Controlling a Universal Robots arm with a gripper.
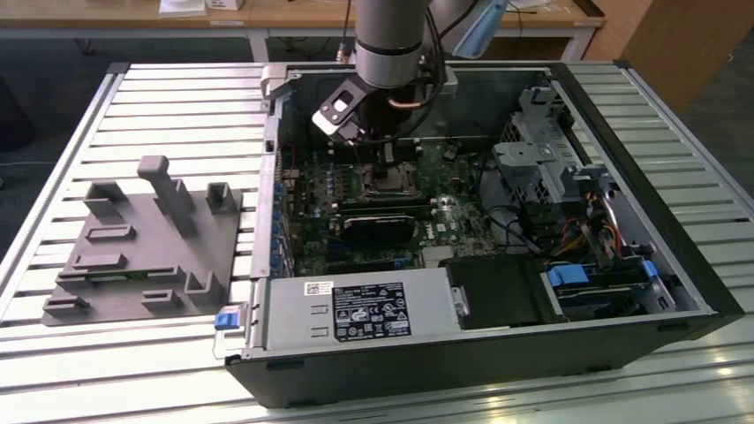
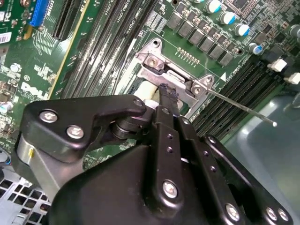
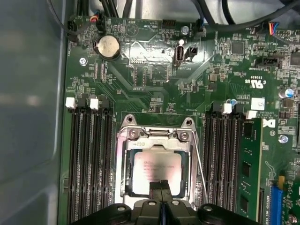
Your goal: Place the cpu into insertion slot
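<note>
From my console, the gripper (image 3: 161,185) shows its jaws drawn together in the first wrist view. The two fingertips meet along a thin dark seam, and I can see nothing pinched between them. The tips sit at the near edge of the cpu (image 3: 155,165), right over it. Whether they press on its lid I cannot tell.

The cpu lies flat and square inside the insertion slot (image 3: 123,161), grey top up, with the silver frame around all four sides. I read the placing as essentially done: the chip looks seated, not tilted or riding on the frame. The thin wire lever (image 3: 202,171) runs along one side of the frame. In the second wrist view its end sticks out free over the memory slots (image 3: 89,164), so I judge the socket not yet latched.

In the exterior view the socket sits at about twelve o'clock from the black module (image 1: 380,228), inside the open computer case (image 1: 697,265). The grey parts fixture (image 1: 141,252) lies at nine o'clock of the case, well apart.
</note>
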